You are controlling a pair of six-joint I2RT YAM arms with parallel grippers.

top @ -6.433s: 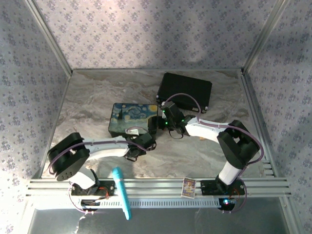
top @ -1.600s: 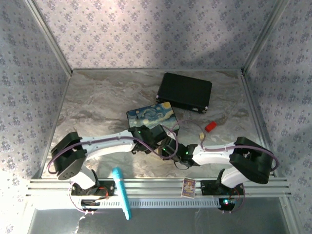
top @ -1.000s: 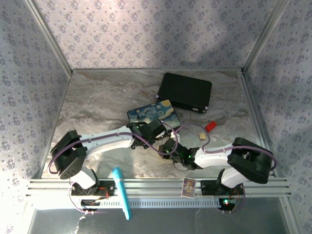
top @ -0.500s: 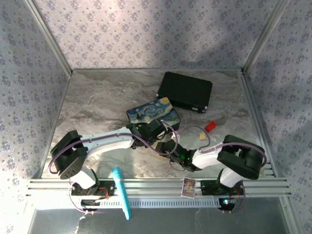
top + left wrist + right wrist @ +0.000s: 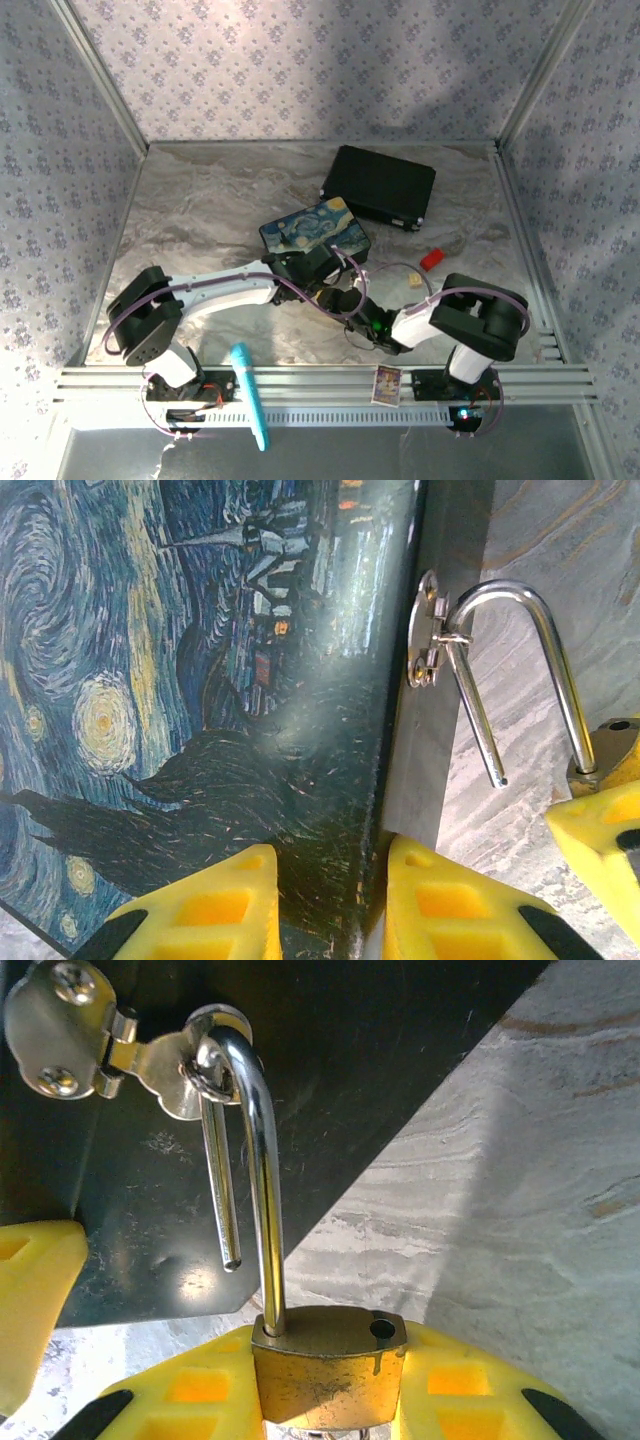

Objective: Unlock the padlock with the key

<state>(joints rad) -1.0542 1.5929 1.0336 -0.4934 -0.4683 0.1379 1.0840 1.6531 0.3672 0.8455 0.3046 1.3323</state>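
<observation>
at the near middle of the counter (image 5: 200, 200), both arms meet at the front edge of the painted box (image 5: 315, 230). the left hand (image 5: 330, 900) is closed narrowly on that edge, its yellow pads on either side of it, most likely to brace the box so that it does not slide while the lock is worked. the right hand (image 5: 330, 1400) holds the padlock (image 5: 328, 1365) by its brass body, pinched between the pads with the shackle (image 5: 262, 1160) pointing away toward the box's metal latch (image 5: 60, 1030). the shackle's curve is hooked through the latch ring, but its short leg hangs free, clear of the hole in the top of the body, so the lock looks to be open already and what remains is probably unhooking it. a small yellowish block lies on the counter near a small red piece (image 5: 431, 259), apart from both hands, and the key seems to be in the underside of the lock. the overhead view gives this layout, plus a black case (image 5: 378, 188) farther back, yet the lock there is hidden among the wrists. the right wrist view shows the empty shackle hole and the grip on the body; the left wrist view shows the hold on the box and the open shackle from the side, with a right pad at its edge.
</observation>
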